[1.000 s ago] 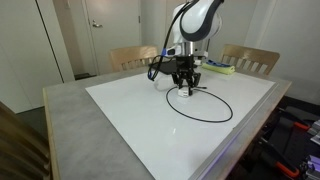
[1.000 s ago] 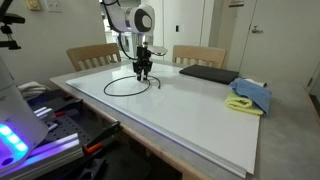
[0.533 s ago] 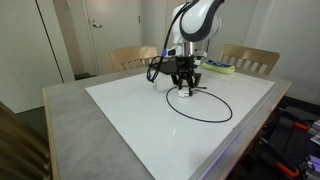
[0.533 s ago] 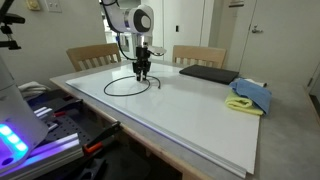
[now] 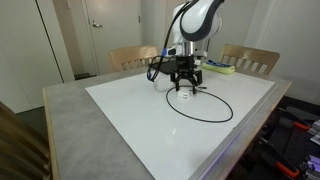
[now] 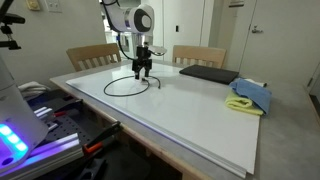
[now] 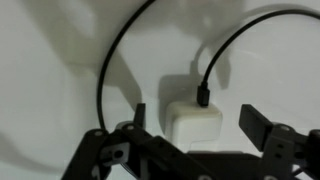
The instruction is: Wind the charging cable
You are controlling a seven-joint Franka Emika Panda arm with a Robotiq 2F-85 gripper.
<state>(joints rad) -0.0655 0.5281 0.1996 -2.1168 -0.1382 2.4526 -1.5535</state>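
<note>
Surface: a grey table (image 5: pixel 70 112) is seen, most of its top covered by a white sheet (image 5: pixel 130 115).
Hard to make out: the wrist view is soft and dim. The lower parts of the gripper are lost in shadow at its bottom edge, and the cable's arcs are cut off by the top edge.
Cable: the charging cable (image 5: pixel 216 116) is laid as one wide black loop on the white sheet, also seen in the other exterior view (image 6: pixel 115 92). In the wrist view two arcs of it (image 7: pixel 105 70) are seen, one ending in a small plug set into the top of a white charger block (image 7: pixel 192 128).
Fingers: the gripper (image 5: pixel 183 90) is held over the loop's far end. Its fingers (image 7: pixel 256 124) are spread wide and nothing is clasped.
Cable to fingers: the block and plug are placed between the two fingers, with bare sheet showing at each side. Whether the tips touch the sheet cannot be told.
Farther on the table: a flat black pad (image 6: pixel 208 73) is seen, then a blue cloth (image 6: pixel 252 95) lying on a yellow one.
Background: wooden chairs (image 6: pixel 92 55) are drawn up to the far edge, with pale doors (image 5: pixel 110 30) behind.
</note>
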